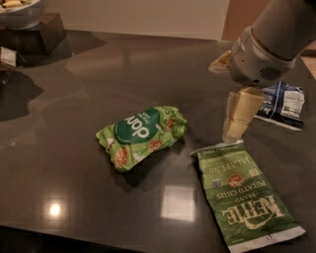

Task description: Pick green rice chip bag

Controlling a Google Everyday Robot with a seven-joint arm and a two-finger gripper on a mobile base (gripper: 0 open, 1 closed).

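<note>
The green rice chip bag (142,135) lies puffy and crumpled on the dark table (113,74), near the middle, with its dark green round logo facing up. My gripper (236,124) hangs from the grey arm at the upper right. It points down just above the top edge of the flat Kettle bag, to the right of the rice chip bag and apart from it. It holds nothing that I can see.
A flat olive-green Kettle potato chips bag (244,197) lies at the lower right. A small dark blue bag (285,103) lies at the right edge, partly behind the arm. A bowl (19,9) on a dark wooden block stands at the far left corner.
</note>
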